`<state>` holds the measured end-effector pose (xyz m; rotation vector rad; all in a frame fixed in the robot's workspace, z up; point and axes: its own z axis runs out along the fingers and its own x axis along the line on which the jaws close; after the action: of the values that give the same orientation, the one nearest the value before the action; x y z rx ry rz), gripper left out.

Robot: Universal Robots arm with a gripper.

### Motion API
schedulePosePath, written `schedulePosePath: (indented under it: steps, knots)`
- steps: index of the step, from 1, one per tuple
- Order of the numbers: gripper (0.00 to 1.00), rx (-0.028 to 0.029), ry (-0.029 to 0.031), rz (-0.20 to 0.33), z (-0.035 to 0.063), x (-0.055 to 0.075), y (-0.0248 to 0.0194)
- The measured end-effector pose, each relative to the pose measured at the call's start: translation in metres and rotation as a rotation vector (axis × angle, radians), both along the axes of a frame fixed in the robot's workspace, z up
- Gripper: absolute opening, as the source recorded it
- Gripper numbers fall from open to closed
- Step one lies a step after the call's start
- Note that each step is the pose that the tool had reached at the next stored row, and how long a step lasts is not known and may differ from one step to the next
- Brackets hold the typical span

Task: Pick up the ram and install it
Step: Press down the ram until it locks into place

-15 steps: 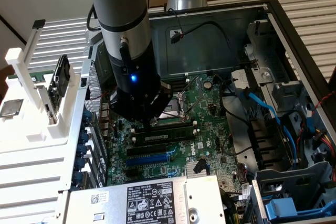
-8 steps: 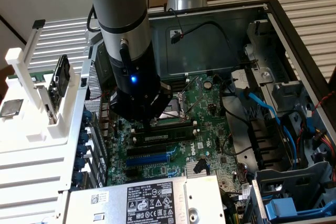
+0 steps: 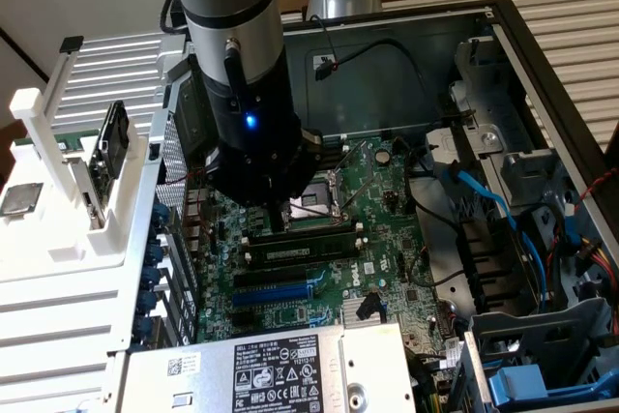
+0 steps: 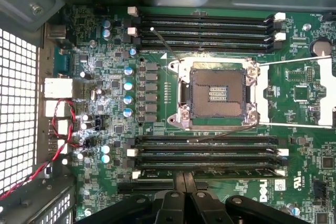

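gripper (image 4: pixel 184 203) over motherboard (image 4: pixel 157 77) | fingers closed, holding nothing | ram (image 3: pixel 308 249) looks seated in slot | install apparently done

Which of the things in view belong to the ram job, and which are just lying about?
Job: long dark-green ram stick with pale label, sitting in a black slot; black end effector near it; black plastic memory slots with white clips.
Lying about: blue expansion slot; square metal processor socket; blue flat cable; twisted red-black wires.
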<state>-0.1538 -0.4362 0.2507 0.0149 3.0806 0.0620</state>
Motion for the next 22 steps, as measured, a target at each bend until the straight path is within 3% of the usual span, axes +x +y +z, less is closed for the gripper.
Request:
schedulePosePath:
  steps: [13, 22]
  knots:
    - [0.10, -0.0001, 0.0001, 0.000, 0.0058, 0.027, -0.0008]
    - [0.10, 0.0008, 0.0001, 0.000, 0.0060, 0.030, -0.0012]
